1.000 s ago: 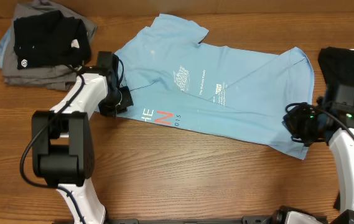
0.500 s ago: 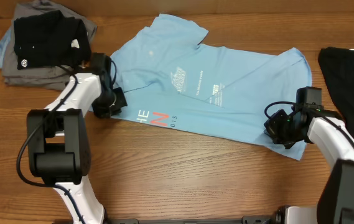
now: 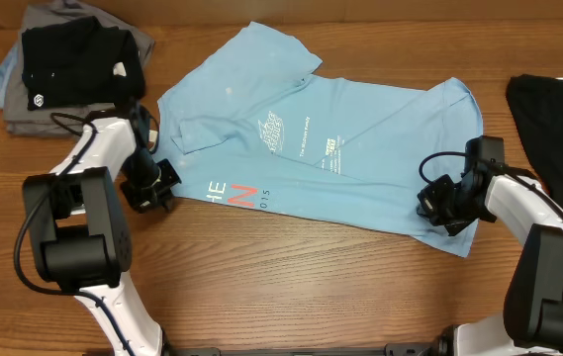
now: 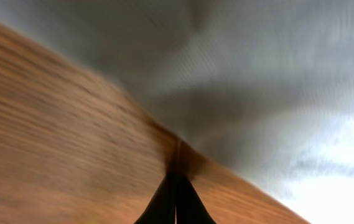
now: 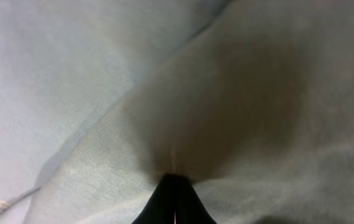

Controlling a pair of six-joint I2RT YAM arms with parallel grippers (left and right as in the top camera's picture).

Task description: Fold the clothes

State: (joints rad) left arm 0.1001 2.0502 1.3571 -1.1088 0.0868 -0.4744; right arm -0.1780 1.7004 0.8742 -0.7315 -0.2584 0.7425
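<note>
The light blue T-shirt lies spread across the middle of the table, white lettering and a red-orange mark facing up. My left gripper is at its lower left edge. In the left wrist view the fingers are shut, and the cloth's edge runs straight past their tip. My right gripper sits on the shirt's lower right part. In the right wrist view its fingers are shut, with the fabric puckered at the tip.
A pile of grey garments with a small black shirt on top lies at the back left. Another black garment lies at the right edge. Bare wooden table shows in front of the shirt.
Both grippers have moved left and slightly toward the front. The blue T-shirt has slid left with them. The right arm came in from the right edge.
</note>
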